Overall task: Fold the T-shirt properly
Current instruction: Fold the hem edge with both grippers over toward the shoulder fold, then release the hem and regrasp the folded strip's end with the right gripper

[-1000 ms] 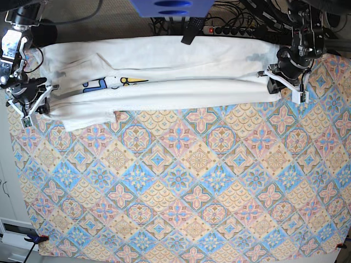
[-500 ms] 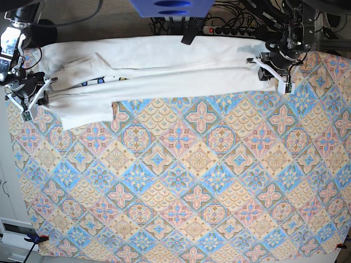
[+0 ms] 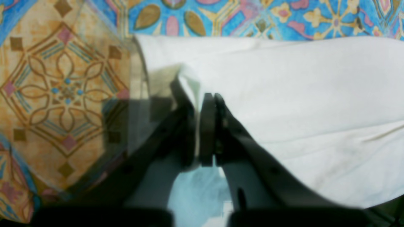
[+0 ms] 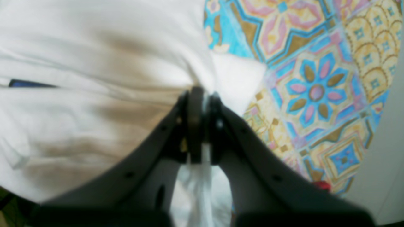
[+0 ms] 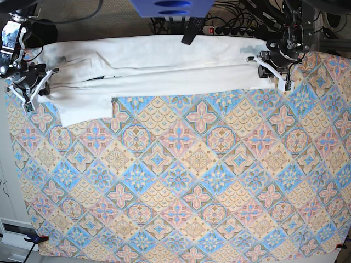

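Note:
The white T-shirt (image 5: 164, 71) lies as a long folded band along the far edge of the table, one sleeve (image 5: 85, 112) sticking out toward the near side at the left. At its right end my left gripper (image 5: 276, 71) is shut on the hem corner. The left wrist view shows the fingertips (image 3: 202, 104) pinching a thin edge of the shirt (image 3: 300, 94). At the shirt's left end my right gripper (image 5: 33, 86) is shut on the cloth. White fabric (image 4: 94, 47) bunches between its fingertips (image 4: 202, 97). A small dark strip (image 4: 28, 83) shows in a fold.
The patterned blue-orange tablecloth (image 5: 192, 181) covers the table on the near side of the shirt. A power strip (image 5: 230, 30) and cables lie behind the far edge. A blue object (image 5: 170, 6) hangs at top centre.
Both grippers carried the shirt's near edge away toward the far side, over the rest. The band is narrower and the coloured print is now covered.

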